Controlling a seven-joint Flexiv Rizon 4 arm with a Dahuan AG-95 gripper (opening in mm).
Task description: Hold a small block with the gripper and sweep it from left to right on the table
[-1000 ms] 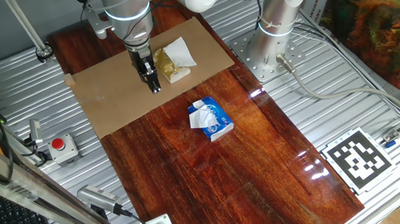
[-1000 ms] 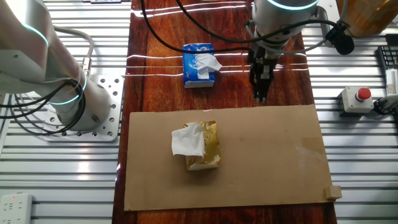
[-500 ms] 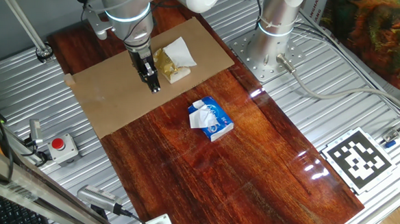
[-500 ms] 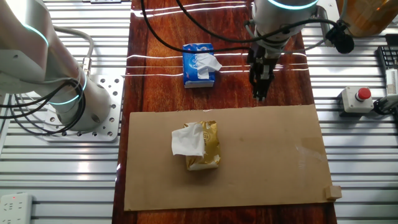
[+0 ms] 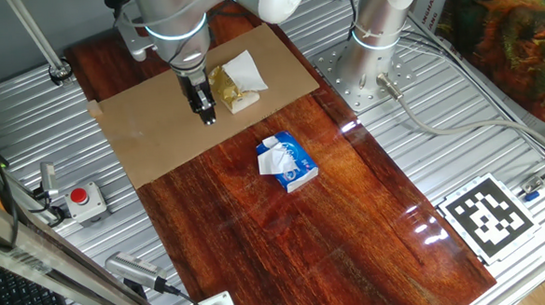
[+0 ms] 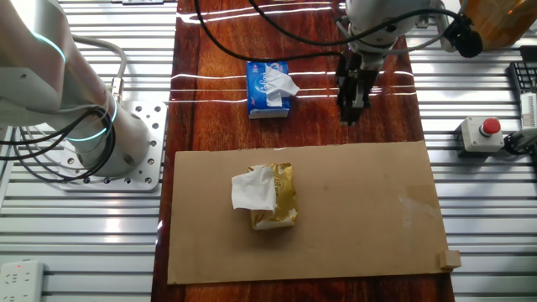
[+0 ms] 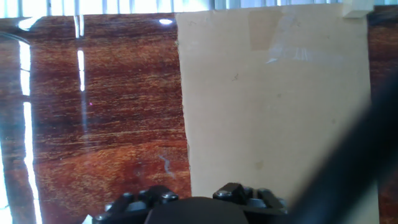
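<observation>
Blue-white packet (image 5: 288,162) on bare wood; yellowish lump w/ white paper (image 5: 234,83), prob. tissue pack; red button (image 5: 81,195).

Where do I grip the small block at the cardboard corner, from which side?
Pinch the small block across two opposite side faces, bringing the claw straight down from above. It is a tiny cube lying flat at the cardboard sheet's corner, nothing over it, so top access looks best.

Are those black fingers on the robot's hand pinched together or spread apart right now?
Spread apart: the gripper hangs mostly open, with a visible gap between the fingers. Nothing is seen held between them.
</observation>
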